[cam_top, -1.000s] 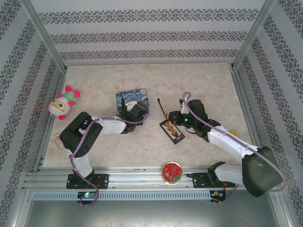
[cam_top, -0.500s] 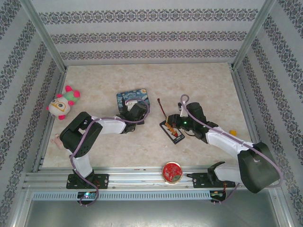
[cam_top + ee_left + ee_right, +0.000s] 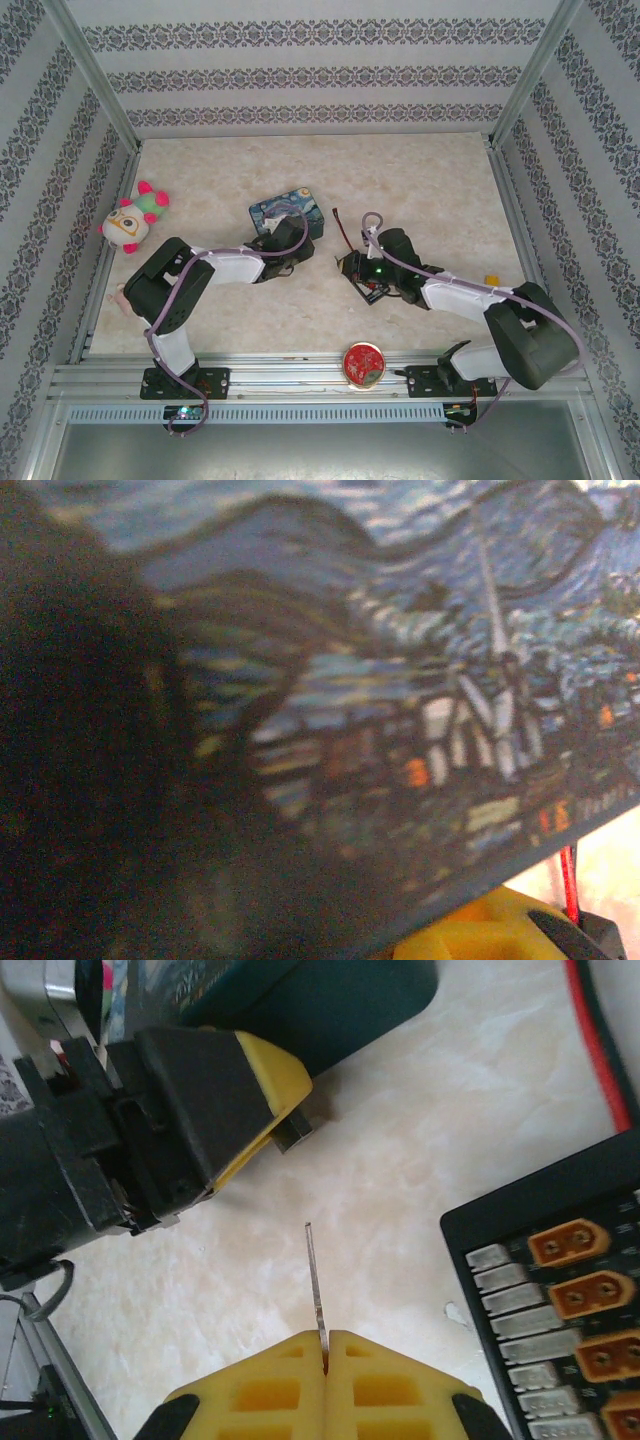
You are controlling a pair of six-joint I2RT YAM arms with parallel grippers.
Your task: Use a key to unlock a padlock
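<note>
My right gripper (image 3: 325, 1348) is pinched shut on the key (image 3: 314, 1270), and the thin blade sticks straight out ahead of the fingertips. A little further ahead, with bare tabletop showing between, is my left gripper (image 3: 280, 1110). It looks clamped on the padlock (image 3: 294, 1133), a small dark block poking from its tip. I can't make out the keyhole or the shackle from here. Just behind the left gripper sits the tin (image 3: 340, 1000). To the right of my right jaws lies the pack (image 3: 560, 1260), with the wire (image 3: 598, 1050) beyond it.

I judge both pickups done, with the key in one grip and the padlock in the other. What remains is to find the keyhole, line the blade up with it, close the gap, insert, turn, and free the shackle. Only closing the gap has begun.
</note>
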